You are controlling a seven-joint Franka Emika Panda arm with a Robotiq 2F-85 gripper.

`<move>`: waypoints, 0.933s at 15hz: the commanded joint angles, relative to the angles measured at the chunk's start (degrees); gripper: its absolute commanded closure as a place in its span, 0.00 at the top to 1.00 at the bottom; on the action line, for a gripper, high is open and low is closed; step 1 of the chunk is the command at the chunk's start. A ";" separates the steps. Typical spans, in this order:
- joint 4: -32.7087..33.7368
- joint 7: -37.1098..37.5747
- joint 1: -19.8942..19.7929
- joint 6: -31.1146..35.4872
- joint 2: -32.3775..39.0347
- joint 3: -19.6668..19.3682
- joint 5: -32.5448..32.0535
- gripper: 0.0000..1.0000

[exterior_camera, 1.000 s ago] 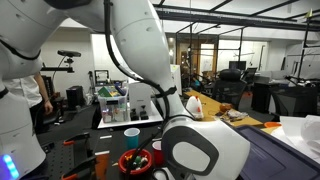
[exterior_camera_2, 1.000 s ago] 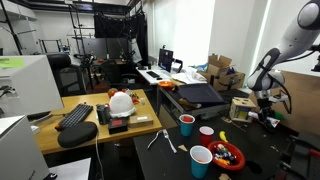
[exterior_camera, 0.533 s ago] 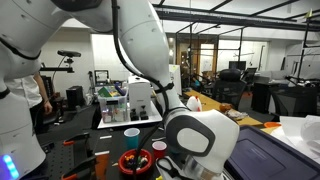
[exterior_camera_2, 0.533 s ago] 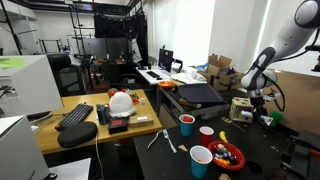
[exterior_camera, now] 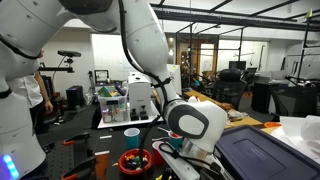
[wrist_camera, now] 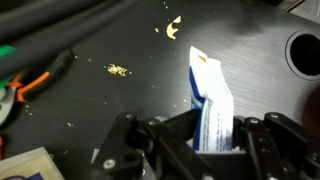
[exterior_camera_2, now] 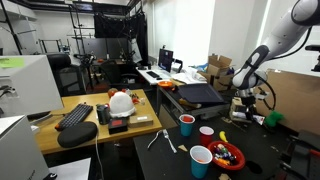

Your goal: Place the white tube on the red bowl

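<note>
Plastic, white and faintly glossy, is what I read on the white tube (wrist_camera: 208, 85) in the wrist view: a slim body that flattens to a squared, crimped end, with blue print along its lower part. That flat end points away from the camera, and the other end is hidden between the black fingers (wrist_camera: 168, 138). The gripper (wrist_camera: 213, 140) is clamped narrow on the tube, one blocky, hard-edged finger on each side, so the tube stands straight out from the jaws. Beneath it I see the table (wrist_camera: 90, 40), dark and matte, flecked with pale yellow crumbs (wrist_camera: 117, 69). Cables (wrist_camera: 40, 75) lie at the left edge, with an orange-handled tool and something green beside them.

In an exterior view the gripper (exterior_camera_2: 246, 108) hangs above the table at the end of the white arm, with the tube small but visible between its fingers. The red bowl (exterior_camera_2: 229, 155) sits well apart from it, lower and nearer the camera. The bowl is low, wide and round, with yellow and green pieces inside. A red cup (exterior_camera_2: 201, 160) stands just beside the bowl, and a light blue cup (exterior_camera_2: 207, 133) stands behind
</note>
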 commanded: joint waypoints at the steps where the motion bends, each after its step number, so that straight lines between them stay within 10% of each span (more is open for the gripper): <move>1: -2.13 -3.12 0.16 -5.20 -3.83 1.51 0.55 0.00; 14: 0.05 -1.88 3.82 -12.28 -1.91 3.13 1.87 0.00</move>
